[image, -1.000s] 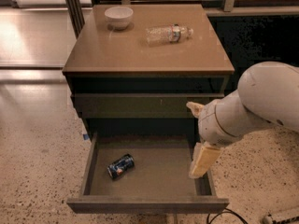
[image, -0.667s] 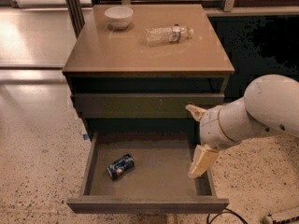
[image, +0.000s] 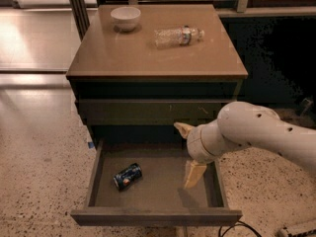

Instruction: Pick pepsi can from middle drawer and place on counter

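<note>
Pepsi can (image: 128,176): small dark blue cylinder with silvery ends, slightly dented, lying on its side at a slant.
Middle drawer (image: 148,216): pulled open around the can; wide, shallow, dark grey-brown, with a plain handleless front. The can rests on the left half of its flat floor.
End effector (image: 190,151): right of the can and well apart from it, over the drawer's right side. Its two pale tan fingers are spread wide, gripping nothing.
Arm (image: 266,132): smooth white rounded shell dotted with small holes, reaching in from the can's right.
Desk (image: 123,58): above and behind the can; glossy tan-brown square top on a dark cabinet.
Bowl (image: 125,18): round, white, on the desk far behind the can.
Bottle (image: 178,35): clear crinkled plastic, on its side on the desk, behind and right of the can.
Floor (image: 39,181): speckled stone, left of the can.
</note>
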You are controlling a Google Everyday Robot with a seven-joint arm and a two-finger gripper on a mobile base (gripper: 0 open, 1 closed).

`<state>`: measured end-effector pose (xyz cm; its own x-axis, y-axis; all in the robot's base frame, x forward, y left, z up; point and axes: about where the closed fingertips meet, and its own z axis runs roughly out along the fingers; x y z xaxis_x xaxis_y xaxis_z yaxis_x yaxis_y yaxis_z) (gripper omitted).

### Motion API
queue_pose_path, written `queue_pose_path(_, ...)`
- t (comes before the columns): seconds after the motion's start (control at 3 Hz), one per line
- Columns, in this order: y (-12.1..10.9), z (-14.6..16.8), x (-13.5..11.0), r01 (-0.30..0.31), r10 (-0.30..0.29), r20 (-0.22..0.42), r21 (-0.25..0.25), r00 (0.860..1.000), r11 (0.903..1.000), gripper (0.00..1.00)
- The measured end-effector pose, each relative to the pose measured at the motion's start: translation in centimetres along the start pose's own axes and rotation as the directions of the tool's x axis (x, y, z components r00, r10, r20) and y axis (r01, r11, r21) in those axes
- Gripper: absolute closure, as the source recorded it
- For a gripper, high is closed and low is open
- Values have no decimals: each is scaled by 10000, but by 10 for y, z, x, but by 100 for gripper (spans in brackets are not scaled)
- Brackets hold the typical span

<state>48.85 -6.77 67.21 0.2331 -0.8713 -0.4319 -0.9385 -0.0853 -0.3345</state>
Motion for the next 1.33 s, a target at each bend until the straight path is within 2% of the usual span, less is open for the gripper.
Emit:
queue_pose_path(0.33,-4,44,-2,499,-500,-282,-50,9984,9987,0)
queue_pose_path(0.67,-4,44,-2,503,-505,-278,-51,9983,9987,0)
queue_pose_path(1.33,-16,105,-19,1483,-1476,411,-148,9882,9888,0)
